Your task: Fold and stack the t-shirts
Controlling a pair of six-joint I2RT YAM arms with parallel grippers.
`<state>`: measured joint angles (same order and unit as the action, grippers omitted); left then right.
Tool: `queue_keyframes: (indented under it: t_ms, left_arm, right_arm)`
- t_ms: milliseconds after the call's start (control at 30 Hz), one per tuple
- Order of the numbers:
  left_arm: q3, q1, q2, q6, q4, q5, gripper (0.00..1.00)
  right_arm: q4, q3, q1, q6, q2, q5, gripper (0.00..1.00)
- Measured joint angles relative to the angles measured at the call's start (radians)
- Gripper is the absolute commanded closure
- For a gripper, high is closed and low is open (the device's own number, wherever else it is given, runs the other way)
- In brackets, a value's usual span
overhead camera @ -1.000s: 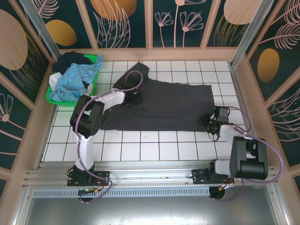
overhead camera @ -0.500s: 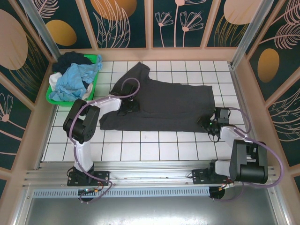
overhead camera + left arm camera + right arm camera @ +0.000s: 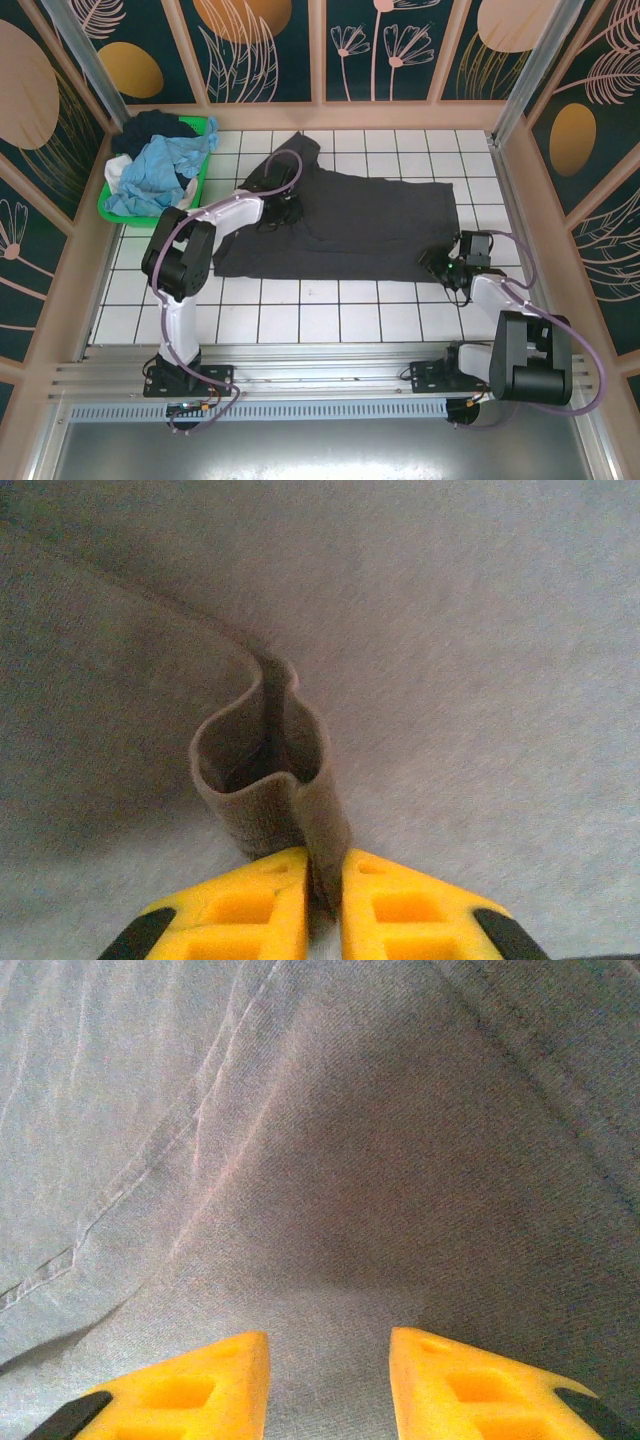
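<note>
Two grippers at charcoal-grey t-shirt (image 3: pixel 370 225), spread flat mid-table. Left gripper (image 3: pixel 322 885): jaws closed on pinch of its cloth. Right gripper (image 3: pixel 328 1360): jaws parted, nothing held, poised over near right corner. Matching pinch advised on right, so both sides are lifted evenly.

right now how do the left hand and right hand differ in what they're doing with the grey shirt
The left hand is pinched shut on a raised fold of the charcoal-grey t-shirt; the right hand stands open, with flat cloth showing between its fingers. The left hand sits on the shirt's left part; the right hand sits at its near right corner. Both have yellow fingers and are at the same shirt.
</note>
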<state>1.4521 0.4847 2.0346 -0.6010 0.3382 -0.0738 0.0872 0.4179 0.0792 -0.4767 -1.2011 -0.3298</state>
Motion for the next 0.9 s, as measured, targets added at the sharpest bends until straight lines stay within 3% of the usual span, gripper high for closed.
queue_keyframes:
  t_ms: [267, 467, 567, 667, 700, 733, 900]
  left_arm:
    - [0.172, 0.0, 0.138, -0.029, -0.035, -0.173, 0.59]
    - [0.294, -0.015, 0.179, 0.021, 0.037, -0.182, 0.4]
    - [0.161, -0.054, 0.066, 0.022, 0.0, -0.147, 0.33]
    - [-0.065, -0.095, -0.101, 0.005, -0.058, -0.107, 0.29]
    - [-0.123, -0.102, -0.139, -0.002, -0.077, -0.096, 0.07]
    - [-0.196, -0.106, -0.181, -0.011, -0.108, -0.084, 0.01]
    - [-0.347, -0.103, -0.189, -0.023, -0.158, -0.063, 0.01]
  right_arm:
    - [-0.01, -0.01, 0.0, 0.0, 0.0, -0.043, 0.64]
    - [-0.01, -0.01, -0.004, 0.0, -0.01, -0.066, 0.64]
    - [0.0, -0.008, -0.037, -0.004, 0.032, -0.056, 0.64]
    - [0.0, 0.021, -0.131, -0.021, 0.081, -0.022, 0.64]
    - [-0.003, 0.036, -0.163, -0.027, 0.079, -0.011, 0.64]
    - [-0.012, 0.057, -0.197, -0.031, 0.066, -0.004, 0.64]
    - [-0.097, 0.137, -0.219, -0.047, -0.155, -0.008, 0.7]
